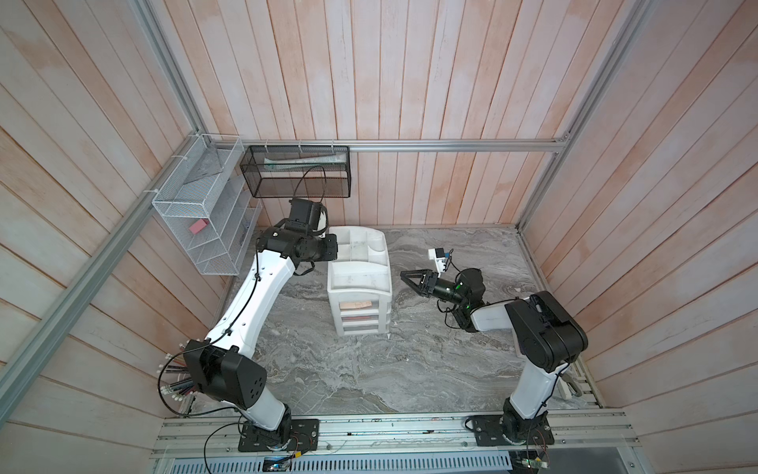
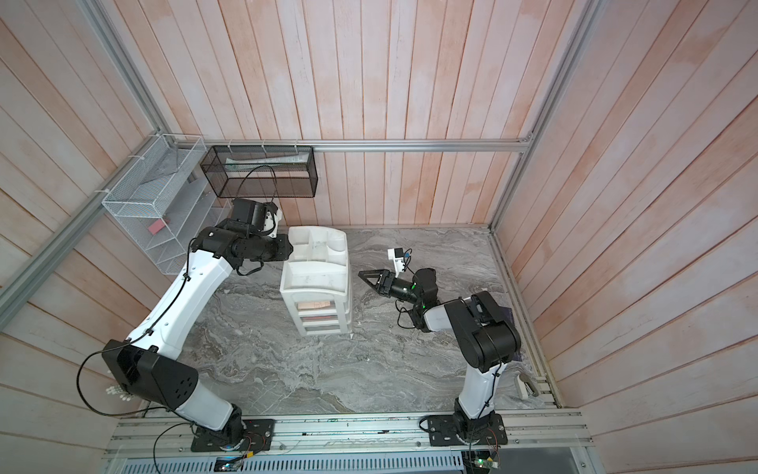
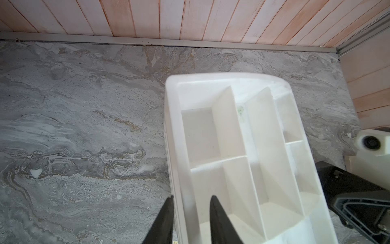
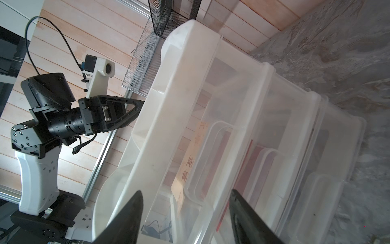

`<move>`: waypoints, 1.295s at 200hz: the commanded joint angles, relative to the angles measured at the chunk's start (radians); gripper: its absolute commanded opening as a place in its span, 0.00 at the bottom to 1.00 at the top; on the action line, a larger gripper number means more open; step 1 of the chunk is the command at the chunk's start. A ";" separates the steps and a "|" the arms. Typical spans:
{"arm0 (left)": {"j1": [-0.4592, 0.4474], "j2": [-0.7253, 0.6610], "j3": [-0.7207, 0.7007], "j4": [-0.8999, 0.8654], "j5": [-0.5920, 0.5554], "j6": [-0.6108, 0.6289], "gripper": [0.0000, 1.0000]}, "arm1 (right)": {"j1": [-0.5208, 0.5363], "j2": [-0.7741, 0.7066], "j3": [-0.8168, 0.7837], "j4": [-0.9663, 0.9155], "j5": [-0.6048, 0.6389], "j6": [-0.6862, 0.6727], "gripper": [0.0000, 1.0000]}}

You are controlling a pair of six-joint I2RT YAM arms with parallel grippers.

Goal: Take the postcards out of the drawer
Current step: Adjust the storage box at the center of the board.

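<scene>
A white drawer unit (image 1: 359,283) (image 2: 316,283) stands mid-table, with open compartments on top and three clear drawers (image 4: 263,131) in front. Through the top drawer I see a pale beige postcard (image 1: 357,305) (image 4: 190,162) with dark characters. A red postcard (image 1: 360,319) (image 4: 258,162) shows in the drawer below. My left gripper (image 3: 192,196) straddles the unit's back left wall (image 3: 179,147), one finger outside and one inside a compartment, jaws apart. My right gripper (image 1: 410,283) (image 2: 368,282) (image 4: 185,191) hangs open just right of the unit, facing the drawers and holding nothing.
A white wire rack (image 1: 201,213) with a pink block (image 1: 199,225) hangs on the left wall. A black mesh basket (image 1: 295,176) hangs on the back wall. Pencils (image 1: 180,385) lie by the left arm's base. The marble tabletop (image 1: 369,369) spreads in front of the unit.
</scene>
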 commanded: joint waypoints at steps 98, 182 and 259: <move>-0.007 0.077 0.032 -0.033 0.000 0.048 0.20 | 0.016 -0.037 -0.002 0.010 0.015 -0.011 0.69; 0.015 0.084 0.036 -0.006 -0.002 0.081 0.13 | 0.078 -0.016 0.049 -0.043 0.042 -0.024 0.76; 0.017 0.080 0.034 0.008 -0.002 0.079 0.10 | 0.127 0.035 0.080 -0.004 0.065 0.015 0.79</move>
